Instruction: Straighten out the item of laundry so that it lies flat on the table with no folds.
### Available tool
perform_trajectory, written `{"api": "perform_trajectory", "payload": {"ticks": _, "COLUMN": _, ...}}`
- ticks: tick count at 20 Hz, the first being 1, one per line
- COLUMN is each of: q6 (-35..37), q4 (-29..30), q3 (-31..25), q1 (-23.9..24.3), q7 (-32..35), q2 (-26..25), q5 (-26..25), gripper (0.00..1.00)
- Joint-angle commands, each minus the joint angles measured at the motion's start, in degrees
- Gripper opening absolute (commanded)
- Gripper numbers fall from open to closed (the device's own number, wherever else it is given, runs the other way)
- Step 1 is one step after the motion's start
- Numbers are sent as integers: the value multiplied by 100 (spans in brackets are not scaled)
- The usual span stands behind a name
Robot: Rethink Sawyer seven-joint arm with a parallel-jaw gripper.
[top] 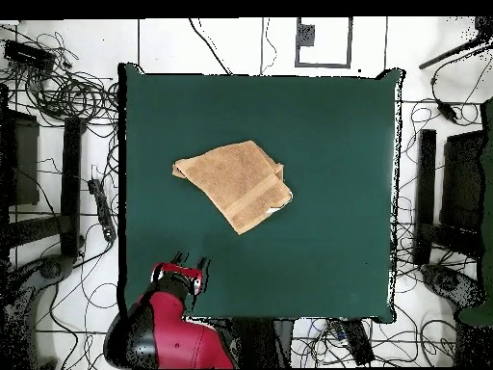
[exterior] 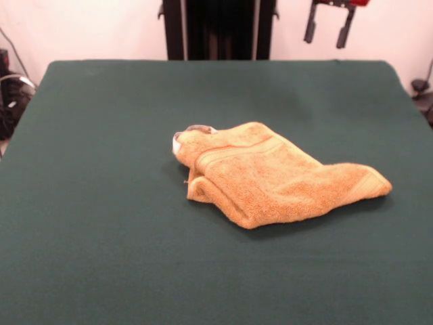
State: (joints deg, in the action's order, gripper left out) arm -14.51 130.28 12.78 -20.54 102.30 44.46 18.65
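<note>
A plain white wall runs behind the scene, evenly lit. From above, the pale tiled floor shows thin dark seams and is strewn with tangled black cables, thickest in one corner. Dark upright stands sit on the floor at either side, and a grey square frame lies on the tiles.
</note>
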Motion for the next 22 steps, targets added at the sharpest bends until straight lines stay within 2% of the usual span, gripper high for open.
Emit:
{"api": "perform_trajectory", "payload": {"ticks": 1, "q6": 889, "q4": 94, "q3": -718, "q1": 177, "q7": 1122, "q2": -366, "q5": 19, "gripper": 100}}
{"api": "perform_trajectory", "payload": {"ticks": 12, "q6": 1366, "q4": 8, "q3": -678, "q1": 200, "q7": 1039, "q2": -292, "q5": 44, "gripper": 100}}
{"api": "perform_trajectory", "payload": {"ticks": 19, "q6": 1756, "q4": -147, "q3": -618, "q1": 284, "q7": 790, "q2": -142, "q5": -107, "gripper": 100}}
{"api": "perform_trajectory", "payload": {"ticks": 22, "q6": 1804, "q4": -221, "q3": -768, "q1": 496, "q7": 636, "q2": -110, "q5": -300, "gripper": 100}}
